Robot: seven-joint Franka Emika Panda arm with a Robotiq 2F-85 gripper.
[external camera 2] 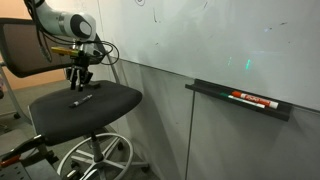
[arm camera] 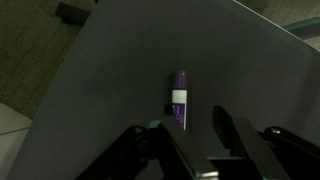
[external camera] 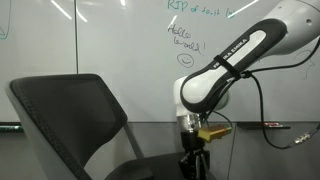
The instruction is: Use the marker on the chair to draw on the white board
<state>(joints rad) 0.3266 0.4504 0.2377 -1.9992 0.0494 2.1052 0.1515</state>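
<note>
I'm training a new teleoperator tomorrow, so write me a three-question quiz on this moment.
1. True or false: the gripper is clamped on the marker.
2. Where on the chair does the marker lie? A) on the seat B) on the backrest C) hanging off the rim
3. Fill in: the handwriting on the white board is ____.
Key: 1 false, the fingers stand apart above the marker, which lies free; 2 A; 3 green and black.

The marker (arm camera: 179,98) is purple, white-banded; the chair (arm camera: 120,90) dark grey.
</note>
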